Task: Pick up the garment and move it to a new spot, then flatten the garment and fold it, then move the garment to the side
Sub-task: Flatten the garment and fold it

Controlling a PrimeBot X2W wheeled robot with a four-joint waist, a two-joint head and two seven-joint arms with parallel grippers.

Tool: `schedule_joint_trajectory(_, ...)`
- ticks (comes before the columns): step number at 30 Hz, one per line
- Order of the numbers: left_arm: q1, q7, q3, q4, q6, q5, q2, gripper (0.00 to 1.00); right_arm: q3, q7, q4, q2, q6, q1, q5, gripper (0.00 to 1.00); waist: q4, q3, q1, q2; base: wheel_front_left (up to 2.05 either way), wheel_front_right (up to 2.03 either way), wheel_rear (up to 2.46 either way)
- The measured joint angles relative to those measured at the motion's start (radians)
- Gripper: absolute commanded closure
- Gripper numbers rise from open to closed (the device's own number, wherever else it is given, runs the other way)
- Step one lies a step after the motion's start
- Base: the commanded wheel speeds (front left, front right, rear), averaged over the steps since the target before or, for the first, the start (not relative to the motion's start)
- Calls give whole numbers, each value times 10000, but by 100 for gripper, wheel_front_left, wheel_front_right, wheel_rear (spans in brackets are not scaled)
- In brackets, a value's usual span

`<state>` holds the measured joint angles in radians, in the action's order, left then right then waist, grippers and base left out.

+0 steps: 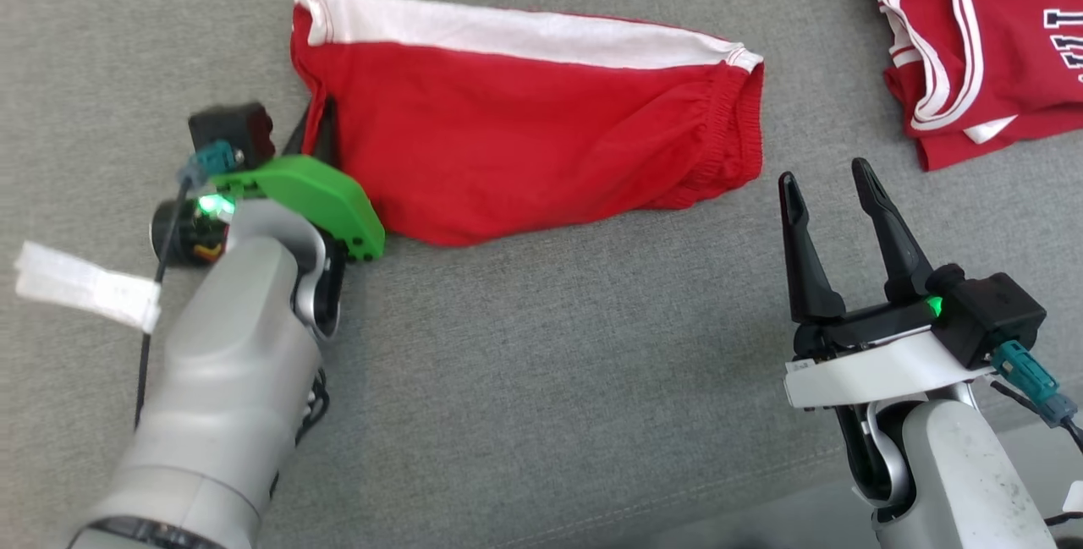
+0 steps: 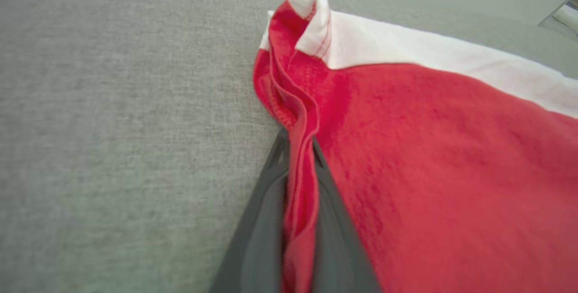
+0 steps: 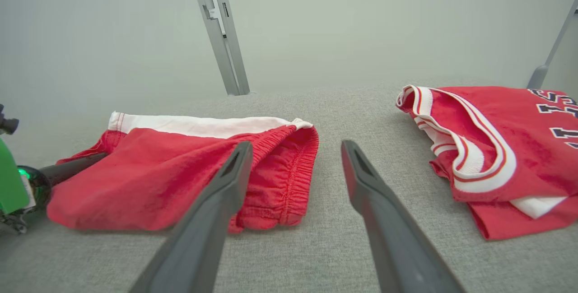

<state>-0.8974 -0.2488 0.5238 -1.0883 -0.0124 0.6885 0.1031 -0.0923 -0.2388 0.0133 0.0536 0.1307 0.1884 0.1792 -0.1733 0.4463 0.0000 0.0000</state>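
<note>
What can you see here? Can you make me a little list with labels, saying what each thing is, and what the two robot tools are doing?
surface: grey fabric surface
garment: red shorts, white band along the far edge, lying folded
left tool: shut on a fold of cloth at the shorts' hem end
right tool: open, holding nothing, apart from the shorts, near their elastic waist end
other garment: red jersey, white trim, dark lettering, far right
extra: white strip beside the left arm

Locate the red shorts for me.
The red shorts lie on the grey surface, upper middle of the head view, left edge pinched by the left hand, the red jersey apart to their right.
</note>
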Motion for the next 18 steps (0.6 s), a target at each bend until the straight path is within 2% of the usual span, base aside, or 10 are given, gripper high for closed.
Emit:
schedule_joint_trajectory(6,1412,-209,-451,828,-328,151,-42,100,159,173,98,13,0,-218,-15,0,270,-615,0,0,0,0,0)
schedule_joint_trajectory(10,2447,-167,-999,1977,-665,107,-12,100,268,270,192,44,0,-364,-15,0,385,-1012,0,0,0,0,0)
schedule_joint_trajectory(11,2754,-167,-1122,2276,-756,19,12,69,288,313,211,42,-2,-430,-15,0,411,-1118,1,0,0,0,0)
schedule_joint_trajectory(12,3004,-165,-1218,2504,-811,-65,33,0,299,357,222,42,0,-468,-15,0,433,-1215,0,0,0,0,0)
schedule_joint_trajectory(18,3873,-151,-1831,4031,-1012,-1064,291,0,249,593,249,44,0,-523,25,0,477,-1613,0,0,0,0,0)
